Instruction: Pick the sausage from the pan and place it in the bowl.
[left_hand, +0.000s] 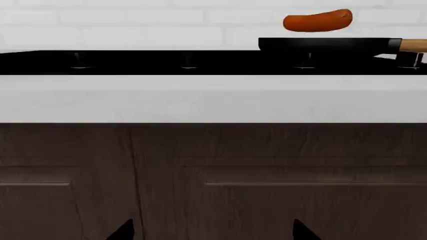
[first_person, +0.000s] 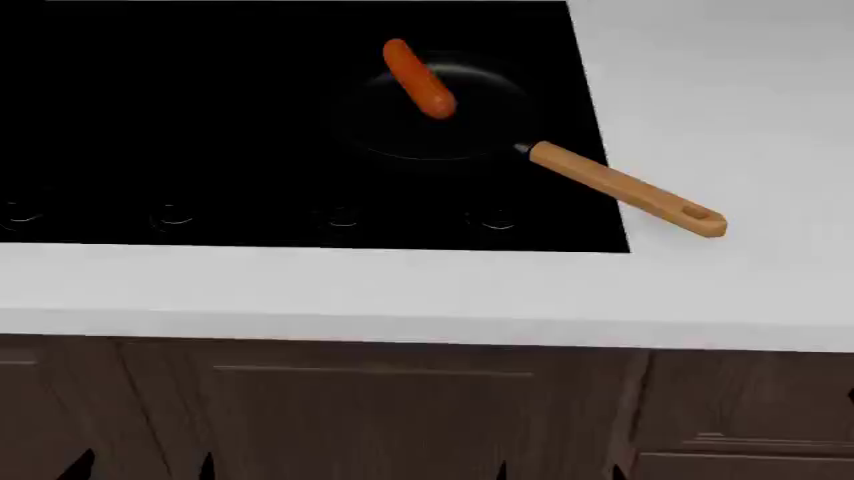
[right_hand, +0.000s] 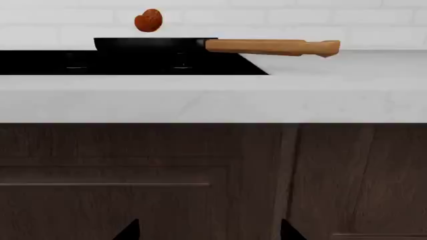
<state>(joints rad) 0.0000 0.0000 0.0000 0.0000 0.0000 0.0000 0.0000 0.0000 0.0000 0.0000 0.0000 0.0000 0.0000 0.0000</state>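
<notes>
Both hands' dark fingertips apart, smooth orange-red sausage (first_person: 419, 78) above round black pan (first_person: 461, 125).

One sausage (first_person: 419, 79), one pan (first_person: 441, 120)

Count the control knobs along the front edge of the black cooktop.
4 in the head view, in a row along the black cooktop front edge. More may be hidden beyond the frame's left edge.

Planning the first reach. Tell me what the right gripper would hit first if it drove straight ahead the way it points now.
Probably the dark wooden cabinet front below the white countertop: the right gripper faces it, below the pan.
</notes>
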